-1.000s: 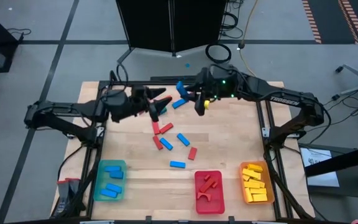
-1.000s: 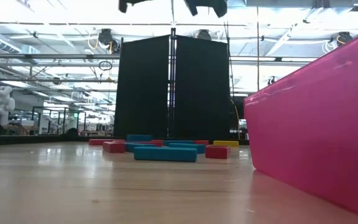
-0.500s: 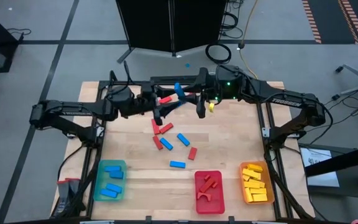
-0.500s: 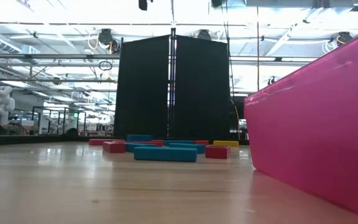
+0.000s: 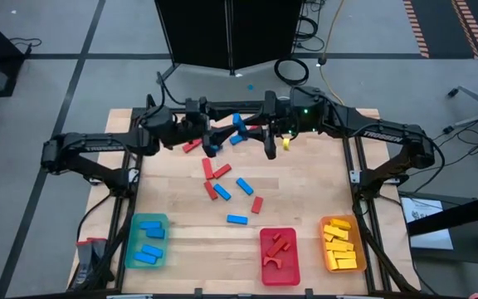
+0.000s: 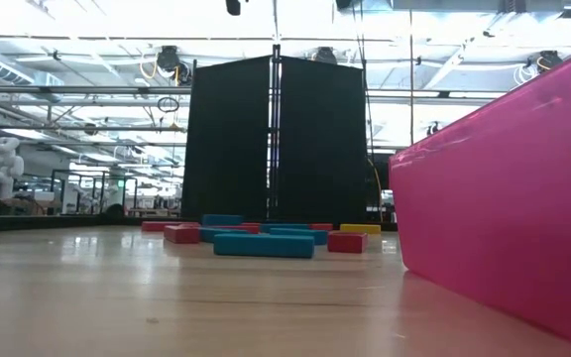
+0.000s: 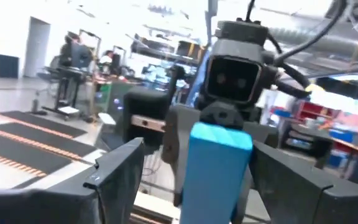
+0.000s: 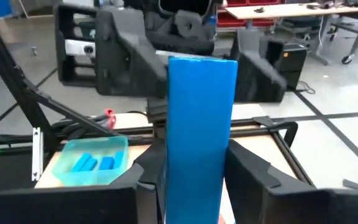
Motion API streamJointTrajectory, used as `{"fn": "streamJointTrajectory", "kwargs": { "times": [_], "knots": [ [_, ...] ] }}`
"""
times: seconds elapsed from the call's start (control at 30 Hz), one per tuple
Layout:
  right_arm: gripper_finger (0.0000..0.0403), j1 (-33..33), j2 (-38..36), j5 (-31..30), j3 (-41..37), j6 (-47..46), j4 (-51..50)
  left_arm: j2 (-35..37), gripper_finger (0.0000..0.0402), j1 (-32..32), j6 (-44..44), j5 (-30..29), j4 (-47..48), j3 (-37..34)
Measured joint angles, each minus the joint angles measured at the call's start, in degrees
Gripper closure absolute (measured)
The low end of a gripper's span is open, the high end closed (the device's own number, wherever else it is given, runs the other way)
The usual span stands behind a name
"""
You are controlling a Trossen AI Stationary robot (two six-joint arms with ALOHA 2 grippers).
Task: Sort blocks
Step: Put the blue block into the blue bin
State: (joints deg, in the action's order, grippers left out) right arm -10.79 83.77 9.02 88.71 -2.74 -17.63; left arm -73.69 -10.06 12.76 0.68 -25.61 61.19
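Note:
High over the table's far middle, my two grippers face each other. My right gripper [image 5: 254,127] [image 8: 196,167] is shut on a blue block [image 5: 237,123] [image 8: 201,118], which sticks out toward my left gripper [image 5: 222,133] [image 7: 197,152]. My left gripper is open, with a finger on either side of the block's free end [image 7: 219,168] and a gap showing at each side. More loose red and blue blocks [image 5: 222,178] lie flat on the table's middle, and a yellow one [image 5: 286,143] lies below my right gripper. My right gripper pinches the blue block's near end [image 8: 191,186] between its two fingers. They come about level from the table's right and lie along the block. The block is lifted clear of the table, its free end toward my left gripper.
Along the near edge stand a teal tray [image 5: 133,241] with blue blocks, a red tray [image 5: 264,257] with red ones and an orange tray [image 5: 326,245] with yellow ones. In the low view the red tray's wall [image 6: 504,208] fills the right side.
My left gripper has swung toward the far edge and toward the blue block in my right gripper, tipping up until about level. It has stayed open. My right gripper has kept its hold.

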Motion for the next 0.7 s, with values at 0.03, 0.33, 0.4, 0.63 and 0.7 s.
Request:
{"fn": "streamJointTrajectory", "kwargs": {
  "times": [0.03,0.33,0.4,0.63,0.7],
  "knots": [
    [0.0301,0.0,0.0,0.0,0.0,0.1,0.4,-0.3,0.0114,-0.1,0.3,0.6,0.0,0.0],
    [0.0301,0.0,0.0,1.1,0.0,0.5,1.3,-3.0,0.0114,-0.1,1.5,2.7,-2.9,0.0],
    [0.0301,0.0,0.0,1.7,0.0,0.5,1.6,-3.0,0.0114,-0.1,1.1,2.9,-4.0,0.0],
    [0.0301,0.0,0.0,1.9,0.0,0.4,1.6,-2.9,0.0114,-0.1,0.1,3.4,-7.5,0.0],
    [0.0301,0.0,0.0,1.9,0.0,0.4,1.6,-2.9,0.0114,-0.1,0.1,3.6,-7.4,0.0]
  ]
}}
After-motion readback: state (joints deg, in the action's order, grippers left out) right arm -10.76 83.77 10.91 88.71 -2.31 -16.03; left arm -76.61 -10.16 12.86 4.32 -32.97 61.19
